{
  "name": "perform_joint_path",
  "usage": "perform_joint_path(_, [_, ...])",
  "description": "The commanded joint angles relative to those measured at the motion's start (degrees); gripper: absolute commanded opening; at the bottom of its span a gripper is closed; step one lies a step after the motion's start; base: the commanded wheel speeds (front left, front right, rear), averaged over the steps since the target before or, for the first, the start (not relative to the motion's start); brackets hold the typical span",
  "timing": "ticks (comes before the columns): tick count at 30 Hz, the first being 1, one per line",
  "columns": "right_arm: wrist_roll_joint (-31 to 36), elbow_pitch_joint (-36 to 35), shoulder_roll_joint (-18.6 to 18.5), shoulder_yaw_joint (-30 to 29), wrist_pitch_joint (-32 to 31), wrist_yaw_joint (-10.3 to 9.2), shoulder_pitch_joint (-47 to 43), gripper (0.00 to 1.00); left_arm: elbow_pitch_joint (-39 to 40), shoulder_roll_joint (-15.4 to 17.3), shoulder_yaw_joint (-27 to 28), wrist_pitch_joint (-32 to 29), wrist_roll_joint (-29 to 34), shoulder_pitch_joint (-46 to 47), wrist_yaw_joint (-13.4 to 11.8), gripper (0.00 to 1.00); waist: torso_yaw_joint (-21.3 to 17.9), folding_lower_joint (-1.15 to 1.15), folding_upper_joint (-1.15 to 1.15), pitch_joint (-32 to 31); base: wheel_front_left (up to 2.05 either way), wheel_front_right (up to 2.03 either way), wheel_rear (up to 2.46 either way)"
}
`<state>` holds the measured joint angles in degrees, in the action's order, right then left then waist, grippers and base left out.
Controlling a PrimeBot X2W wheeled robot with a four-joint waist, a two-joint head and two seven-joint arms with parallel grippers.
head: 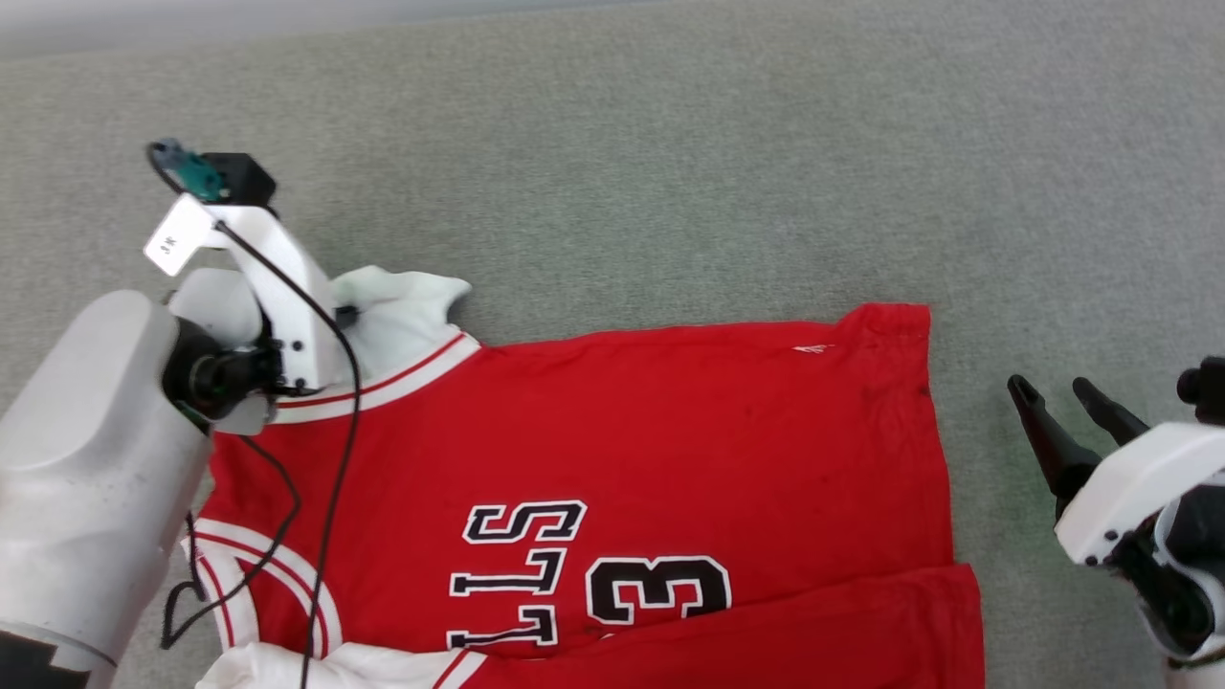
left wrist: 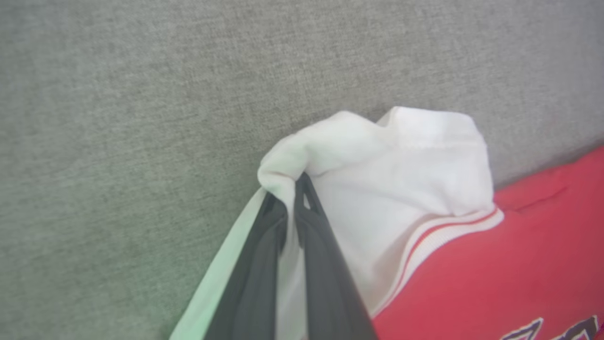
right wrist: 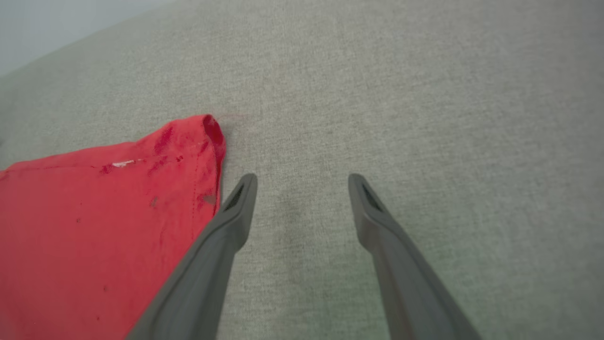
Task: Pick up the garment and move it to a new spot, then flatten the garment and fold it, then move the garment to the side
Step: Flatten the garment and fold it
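One sleeve [left wrist: 401,189] of the garment [head: 670,431] sits nipped in left pincer [left wrist: 289,191].

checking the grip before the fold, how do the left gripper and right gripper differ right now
The left gripper is shut, pinching the white sleeve of the garment; the right gripper is open and holds nothing. The left gripper sits at the garment's shoulder end, while the right gripper sits beside its red hem, over the bare grey surface. Both have two long dark fingers.
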<state>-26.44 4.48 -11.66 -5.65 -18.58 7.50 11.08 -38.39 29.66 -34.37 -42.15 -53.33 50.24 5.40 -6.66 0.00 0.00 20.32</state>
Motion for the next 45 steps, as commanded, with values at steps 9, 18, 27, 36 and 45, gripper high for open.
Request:
perform_joint_path(9, [-3.1, 4.9, -6.3, 8.6, -15.3, -0.02, 11.3, 1.00, 6.6, -0.8, -0.3, 5.3, 1.3, 0.4, 1.0, 0.00, 4.5, 0.00, 0.00, -0.9, 0.00, 0.00, 0.00])
perform_joint_path(18, [-5.0, 17.0, -9.7, 17.8, -24.3, -0.02, 19.8, 1.00, 11.3, -1.4, -0.9, 7.8, 2.1, 1.1, 1.3, 0.00, 7.7, 0.00, 0.00, 1.8, 0.00, 0.00, 0.00])
perform_joint_path(27, [-8.0, 25.0, -10.3, 22.9, -31.0, -0.02, 21.2, 0.00, 12.0, -0.8, -1.0, 9.4, 1.8, -0.2, 1.5, 0.00, 8.8, 0.00, 0.00, 1.7, 0.00, 0.00, 0.00])
perform_joint_path(36, [-7.5, 18.9, -13.1, 20.2, -25.0, -0.02, 21.7, 0.00, 13.3, 0.4, 0.8, 14.3, 0.7, -5.6, 0.4, 0.00, 9.4, 0.00, 0.00, -3.2, 0.00, 0.00, 0.00])
perform_joint_path(45, [-4.5, 8.7, -12.2, 12.8, -19.4, -0.03, 9.8, 0.00, 20.3, 2.6, 3.1, 20.6, -1.7, -18.2, -2.4, 0.00, 10.9, 0.00, 0.00, -10.0, 0.00, 0.00, 0.00])
